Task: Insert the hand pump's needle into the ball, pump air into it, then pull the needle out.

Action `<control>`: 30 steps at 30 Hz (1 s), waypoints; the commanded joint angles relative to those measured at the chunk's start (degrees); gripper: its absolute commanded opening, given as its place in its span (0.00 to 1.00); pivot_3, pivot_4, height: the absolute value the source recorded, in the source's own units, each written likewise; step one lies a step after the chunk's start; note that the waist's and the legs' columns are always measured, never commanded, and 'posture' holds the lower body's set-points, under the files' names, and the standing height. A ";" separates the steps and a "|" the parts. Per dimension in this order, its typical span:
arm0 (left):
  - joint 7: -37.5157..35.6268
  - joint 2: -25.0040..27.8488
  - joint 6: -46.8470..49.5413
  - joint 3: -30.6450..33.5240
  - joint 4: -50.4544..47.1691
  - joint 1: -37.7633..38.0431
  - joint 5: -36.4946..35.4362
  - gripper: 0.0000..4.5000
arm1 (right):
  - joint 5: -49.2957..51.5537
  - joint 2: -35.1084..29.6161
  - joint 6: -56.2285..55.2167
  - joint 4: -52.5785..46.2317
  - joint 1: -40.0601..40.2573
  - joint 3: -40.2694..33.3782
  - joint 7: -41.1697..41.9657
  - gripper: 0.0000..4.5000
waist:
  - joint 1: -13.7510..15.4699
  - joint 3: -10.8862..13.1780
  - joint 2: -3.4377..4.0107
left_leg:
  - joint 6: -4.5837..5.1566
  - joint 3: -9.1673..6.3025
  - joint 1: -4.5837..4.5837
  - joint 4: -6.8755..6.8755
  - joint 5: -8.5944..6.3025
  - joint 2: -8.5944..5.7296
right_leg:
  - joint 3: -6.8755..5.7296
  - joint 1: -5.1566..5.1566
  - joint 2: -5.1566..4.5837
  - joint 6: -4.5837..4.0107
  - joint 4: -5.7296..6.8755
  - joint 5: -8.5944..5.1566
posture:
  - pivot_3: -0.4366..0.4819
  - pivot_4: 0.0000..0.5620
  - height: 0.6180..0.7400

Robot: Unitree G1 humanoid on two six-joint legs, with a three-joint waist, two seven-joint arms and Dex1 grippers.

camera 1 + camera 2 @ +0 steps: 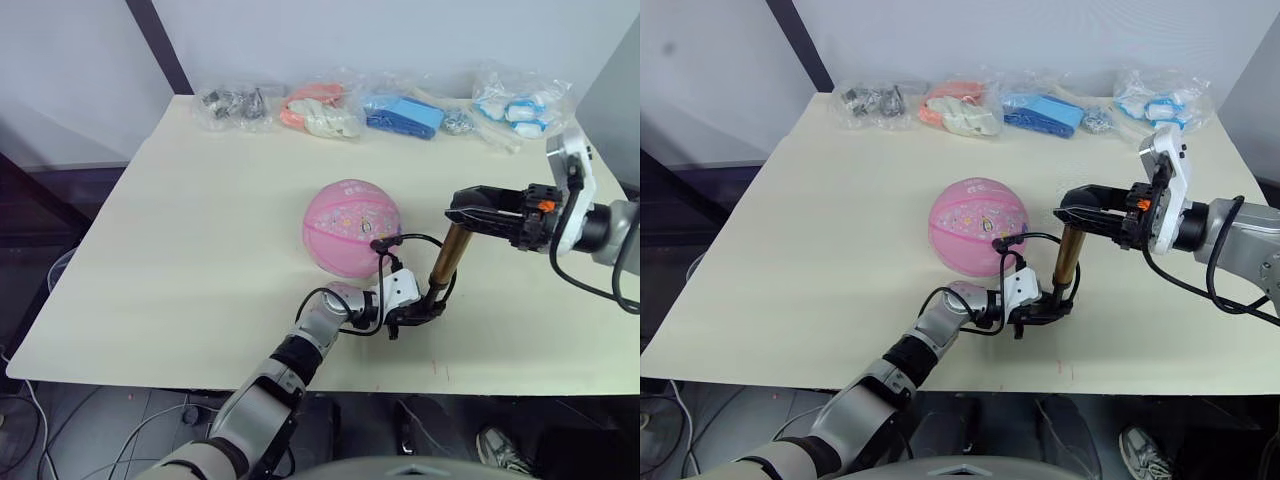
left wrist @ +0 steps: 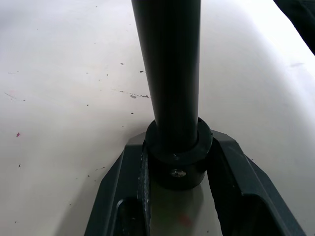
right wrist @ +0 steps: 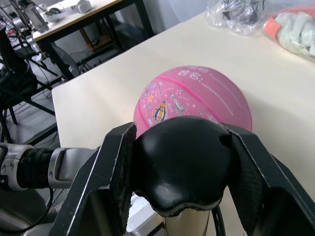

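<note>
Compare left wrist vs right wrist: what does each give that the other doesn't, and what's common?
Left wrist: the hand pump's black bottom cap clamped between the left gripper jaws, standing on the table, with the dark tube rising from it.

Right wrist: the pump's black handle gripped between the right gripper jaws, the ball just beyond it, the robot's left forearm, and clear bags at the table's far edge.

Both: the hand pump held by that arm's jaws, and the pale tabletop.

Upright hand pump (image 1: 448, 256) beside pink ball (image 1: 351, 227)
</note>
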 commanded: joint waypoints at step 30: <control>-2.74 2.03 2.24 -3.87 3.41 3.46 3.26 0.24 | 14.25 -8.21 2.57 1.18 -6.83 -22.38 -4.87 0.51 | 0.04 0.10 0.06 | 0.00 0.05 -0.02 0.00 0.00 0.04 | 0.04 -0.02 0.00 -0.01 0.04 0.00 | 0.48 0.27 1.00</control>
